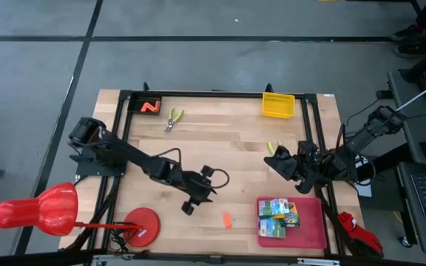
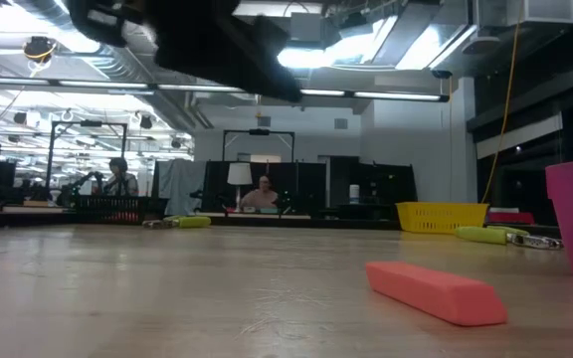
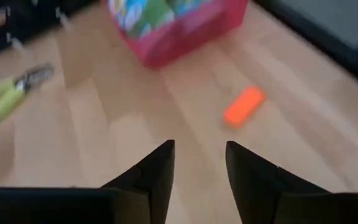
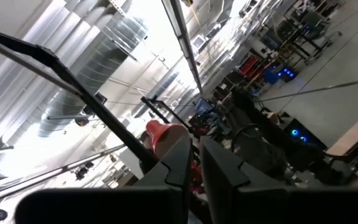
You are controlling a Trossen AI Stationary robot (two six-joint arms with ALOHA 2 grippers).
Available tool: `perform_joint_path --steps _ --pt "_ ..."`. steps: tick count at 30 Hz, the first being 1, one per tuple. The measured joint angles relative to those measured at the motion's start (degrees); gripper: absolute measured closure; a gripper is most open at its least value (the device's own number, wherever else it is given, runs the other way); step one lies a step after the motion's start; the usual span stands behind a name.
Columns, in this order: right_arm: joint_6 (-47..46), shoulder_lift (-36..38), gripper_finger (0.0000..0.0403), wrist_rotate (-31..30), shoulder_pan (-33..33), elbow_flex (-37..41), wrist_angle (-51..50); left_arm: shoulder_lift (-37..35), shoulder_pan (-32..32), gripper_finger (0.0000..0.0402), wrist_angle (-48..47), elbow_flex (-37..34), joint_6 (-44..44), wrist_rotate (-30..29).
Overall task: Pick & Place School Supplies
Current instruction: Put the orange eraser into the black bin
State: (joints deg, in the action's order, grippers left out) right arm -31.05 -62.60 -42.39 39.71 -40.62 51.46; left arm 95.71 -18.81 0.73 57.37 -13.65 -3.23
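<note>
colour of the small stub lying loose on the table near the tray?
Orange. The stub shows best in the left wrist view, lying ahead of the left gripper.

Left gripper point(image 3: 197, 155) apart, right gripper point(image 4: 194, 155) closed.

Grey floor point(image 1: 35, 66), bright ceiling lights point(image 2: 346, 50), seated people point(image 2: 264, 194) beyond the table point(image 2: 167, 288)

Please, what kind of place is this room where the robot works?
Most likely a robotics lab or open workshop hall. A wooden table carries two dark robot arms, more benches with equipment stand behind it where a person sits, and bare ducts and strip lights run under the high ceiling.
</note>
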Motion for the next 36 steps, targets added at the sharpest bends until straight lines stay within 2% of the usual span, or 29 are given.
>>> perform_joint_path --steps 6,13,17,25,32,36 --pt "-0.39 -0.52 0.0364 -0.05 1.91 0.0 -0.43 6.19 -0.41 0.0238 9.83 0.02 -1.31 2.73" --pt "-3.09 -0.75 0.0364 -0.73 2.95 -0.02 -0.48 12.24 -0.4 0.0239 14.57 0.02 -3.05 8.93" --pt "-4.55 -0.75 0.0364 -1.68 2.95 -0.02 -0.48 14.57 -0.32 0.0241 16.91 0.02 -4.5 9.75" --pt "-6.05 -0.77 0.0364 -3.26 2.95 -0.02 -0.46 18.15 1.36 0.024 22.49 0.14 -4.2 15.3" --pt "-6.74 -0.77 0.0364 -4.34 2.94 -0.02 -0.46 20.95 2.07 0.024 22.64 3.54 -6.47 17.04" --pt "-7.1 -0.77 0.0364 -4.33 2.95 -0.02 -0.48 23.22 2.48 0.024 22.07 5.01 -6.58 19.94"
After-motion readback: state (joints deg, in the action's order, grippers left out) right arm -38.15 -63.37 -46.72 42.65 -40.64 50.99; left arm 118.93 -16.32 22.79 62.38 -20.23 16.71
